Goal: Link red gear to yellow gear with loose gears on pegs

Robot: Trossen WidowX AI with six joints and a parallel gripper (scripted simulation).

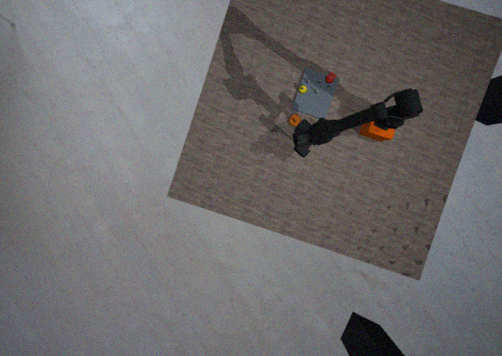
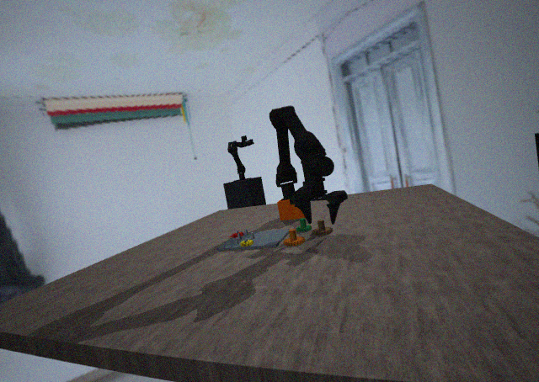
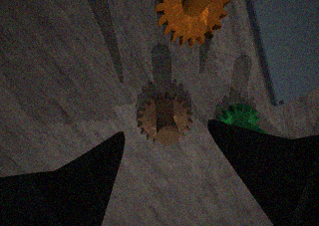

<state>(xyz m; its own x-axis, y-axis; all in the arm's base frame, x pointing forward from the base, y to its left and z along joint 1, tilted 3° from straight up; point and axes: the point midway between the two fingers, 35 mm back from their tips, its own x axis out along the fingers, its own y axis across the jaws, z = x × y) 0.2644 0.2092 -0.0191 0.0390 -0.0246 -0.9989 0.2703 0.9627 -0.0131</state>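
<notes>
My gripper (image 1: 299, 140) (image 2: 322, 221) (image 3: 165, 129) is open, pointing down over the brown gear (image 2: 322, 230) (image 3: 181, 117), whose knob lies between and below the fingertips in the wrist view. The arm hides that gear in the top view. The green gear (image 2: 303, 227) (image 3: 240, 116) stands beside it, partly behind the right finger in the wrist view. The orange gear (image 1: 294, 120) (image 2: 293, 241) (image 3: 191, 18) stands near a board corner. The grey board (image 1: 312, 104) (image 2: 270, 239) (image 3: 294, 47) bears the red gear (image 1: 328, 78) (image 2: 236, 235), the yellow gear (image 1: 301, 87) (image 2: 247, 242) and small pegs.
An orange block (image 1: 376, 132) (image 2: 288, 210) stands by the arm's base. A black pedestal (image 2: 244, 193) with a small dark arm (image 2: 237, 154) shows behind the table (image 1: 283, 206) (image 2: 370, 317). Arm shadows cross the table and part of the board.
</notes>
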